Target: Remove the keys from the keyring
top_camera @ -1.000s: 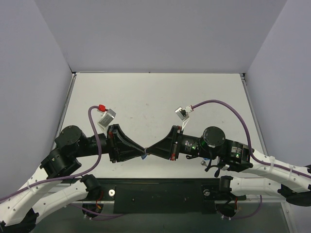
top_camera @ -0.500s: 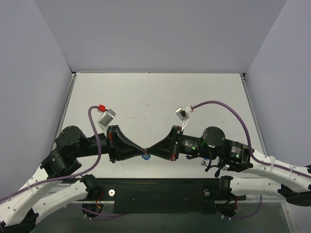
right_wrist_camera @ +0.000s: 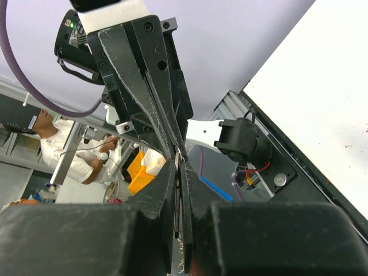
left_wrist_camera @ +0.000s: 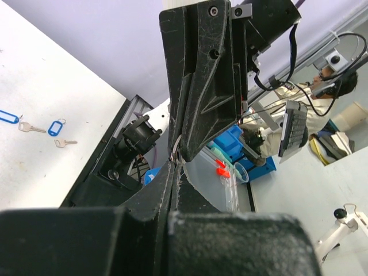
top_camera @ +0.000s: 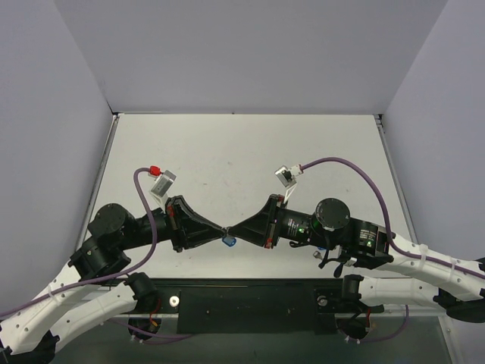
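Top view: L gripper & R gripper meet tip-to-tip along the 9–3 o'clock axis. Both are nipped narrow, apparently on the keyring wire betw. them, equally near. L wrist view: tagged keys lie on table at 9 o'clock, seemingly off already.

Two small silver keys with blue tags are lying on the white table (close together, near its edge).
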You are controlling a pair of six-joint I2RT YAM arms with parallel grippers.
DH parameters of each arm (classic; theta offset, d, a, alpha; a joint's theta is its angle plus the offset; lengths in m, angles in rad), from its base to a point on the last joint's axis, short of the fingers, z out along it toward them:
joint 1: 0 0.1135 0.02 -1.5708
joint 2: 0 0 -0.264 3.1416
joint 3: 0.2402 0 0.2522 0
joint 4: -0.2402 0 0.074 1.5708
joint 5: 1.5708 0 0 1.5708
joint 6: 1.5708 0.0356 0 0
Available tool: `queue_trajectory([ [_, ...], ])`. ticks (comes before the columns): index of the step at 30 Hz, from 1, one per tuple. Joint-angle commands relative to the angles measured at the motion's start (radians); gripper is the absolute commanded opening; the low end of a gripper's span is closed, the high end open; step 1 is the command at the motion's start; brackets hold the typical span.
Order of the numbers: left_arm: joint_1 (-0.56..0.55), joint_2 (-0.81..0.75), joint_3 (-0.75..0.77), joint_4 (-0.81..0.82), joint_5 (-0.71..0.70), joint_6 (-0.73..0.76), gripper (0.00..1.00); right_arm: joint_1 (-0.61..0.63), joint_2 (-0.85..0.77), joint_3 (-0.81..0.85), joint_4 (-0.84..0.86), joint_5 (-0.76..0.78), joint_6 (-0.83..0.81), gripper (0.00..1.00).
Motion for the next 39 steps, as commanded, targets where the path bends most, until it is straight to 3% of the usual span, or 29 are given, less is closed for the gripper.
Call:
queue_trajectory([
  [1,-0.001,-0.007,-0.019,0.103,-0.055,-0.027,0.00,0.006,0.000,-0.007,0.126,0.055,0.045,0.00],
  [24,-0.001,-0.041,-0.116,0.185,-0.245,-0.130,0.00,0.021,0.040,-0.061,0.250,0.109,0.094,0.00],
  [39,-0.002,-0.038,-0.139,0.183,-0.276,-0.142,0.00,0.031,0.060,-0.057,0.258,0.108,0.098,0.00],
])
